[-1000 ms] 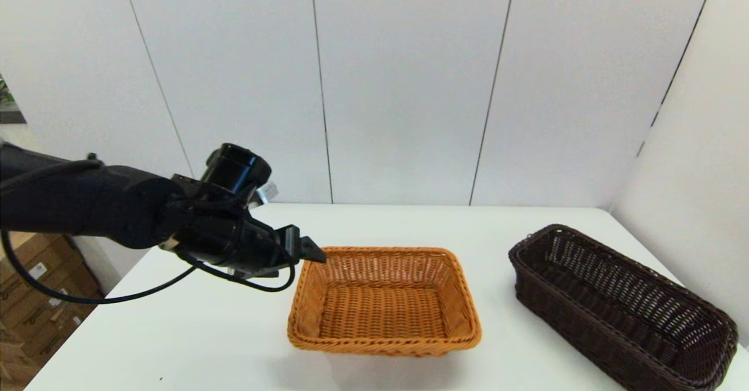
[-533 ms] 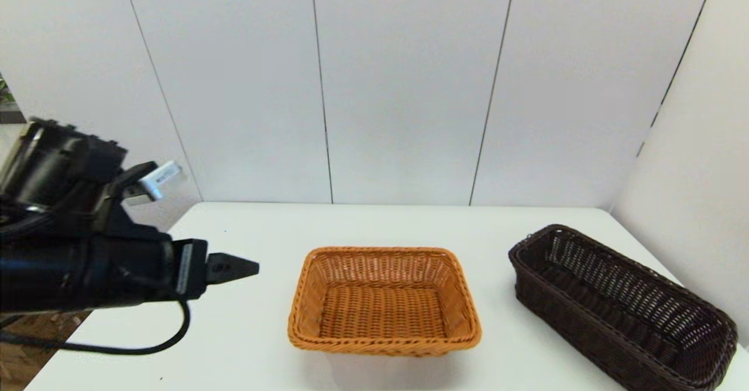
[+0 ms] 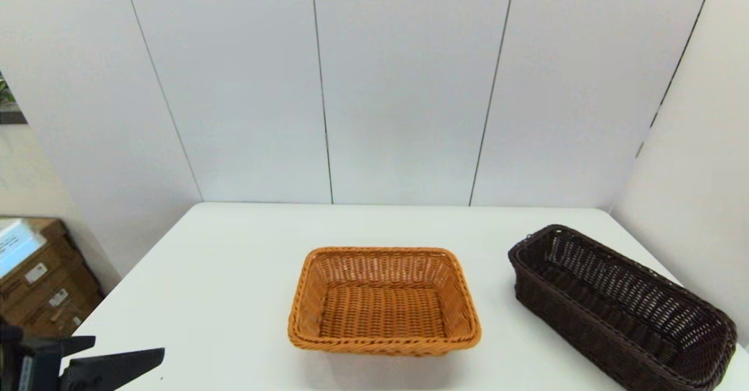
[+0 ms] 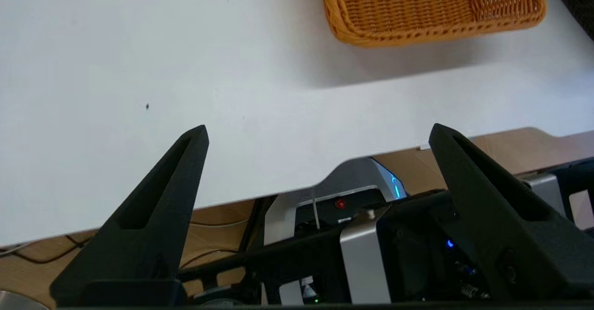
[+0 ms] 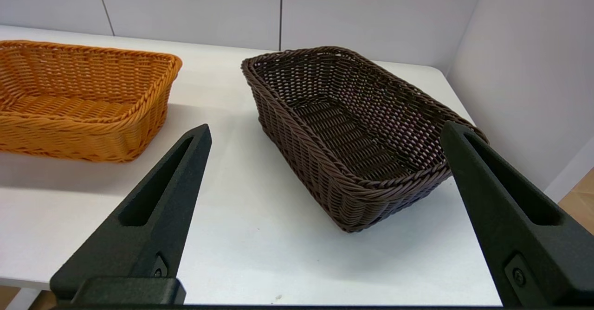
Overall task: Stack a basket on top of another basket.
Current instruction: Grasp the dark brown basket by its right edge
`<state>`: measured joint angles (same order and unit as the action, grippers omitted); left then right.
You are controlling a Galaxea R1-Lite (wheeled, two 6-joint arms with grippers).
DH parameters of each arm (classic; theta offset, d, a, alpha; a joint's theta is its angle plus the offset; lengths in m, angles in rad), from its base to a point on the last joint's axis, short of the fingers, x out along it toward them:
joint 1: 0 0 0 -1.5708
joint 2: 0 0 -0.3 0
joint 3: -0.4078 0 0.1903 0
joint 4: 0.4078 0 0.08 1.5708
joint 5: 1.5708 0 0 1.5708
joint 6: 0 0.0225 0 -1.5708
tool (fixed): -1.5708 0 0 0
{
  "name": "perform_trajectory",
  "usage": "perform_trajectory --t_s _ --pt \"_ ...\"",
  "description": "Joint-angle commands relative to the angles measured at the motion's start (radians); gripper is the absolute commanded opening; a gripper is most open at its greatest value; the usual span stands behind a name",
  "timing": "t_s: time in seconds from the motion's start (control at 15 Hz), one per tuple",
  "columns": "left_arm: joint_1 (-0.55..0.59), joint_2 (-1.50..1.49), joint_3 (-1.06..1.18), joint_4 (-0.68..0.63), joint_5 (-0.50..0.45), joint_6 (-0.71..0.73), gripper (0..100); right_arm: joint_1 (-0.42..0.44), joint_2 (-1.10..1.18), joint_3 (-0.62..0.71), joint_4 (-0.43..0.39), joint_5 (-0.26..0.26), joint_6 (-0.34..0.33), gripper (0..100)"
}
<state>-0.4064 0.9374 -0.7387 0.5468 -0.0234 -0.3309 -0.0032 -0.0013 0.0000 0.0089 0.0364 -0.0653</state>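
Since 1 second ago the left gripper [image 4: 318, 131] has pulled back from the orange basket's [image 3: 383, 302] left rim to the table's [image 3: 222, 274] near-left corner, fingers spread wide with nothing between them. The orange basket sits mid-table, well apart from it. To the right, the dark brown basket [image 5: 352, 129] rests near the table's right edge, beside the orange one without touching, unmoved. The right gripper [image 5: 325, 131] hangs low before it, fingers wide apart, empty. White wall panels [image 3: 404, 81] stand behind; cardboard boxes [image 3: 35, 274] sit far left.
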Motion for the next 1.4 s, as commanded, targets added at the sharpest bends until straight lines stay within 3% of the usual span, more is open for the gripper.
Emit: perform_trajectory --t_s 0.07,0.27,0.53,0.73,1.2,1.4 --pt "0.0 -0.19 0.105 0.021 0.0 0.021 100 0.0 0.0 0.0 0.0 0.0 -0.001 100" --pt "-0.015 -0.256 0.108 0.079 0.002 0.036 100 0.0 0.0 0.0 0.0 0.0 -0.001 100" --pt "0.233 -0.405 0.168 0.104 -0.047 0.279 100 0.0 0.0 0.0 0.0 0.0 -0.001 100" --pt "0.322 -0.503 0.233 0.099 -0.049 0.389 100 0.0 0.0 0.0 0.0 0.0 -0.001 100" --pt "0.408 -0.741 0.384 0.091 -0.038 0.481 100 0.0 0.0 0.0 0.0 0.0 -0.001 100" --pt "0.417 -0.798 0.456 -0.011 -0.038 0.495 100 0.0 0.0 0.0 0.0 0.0 -0.001 100"
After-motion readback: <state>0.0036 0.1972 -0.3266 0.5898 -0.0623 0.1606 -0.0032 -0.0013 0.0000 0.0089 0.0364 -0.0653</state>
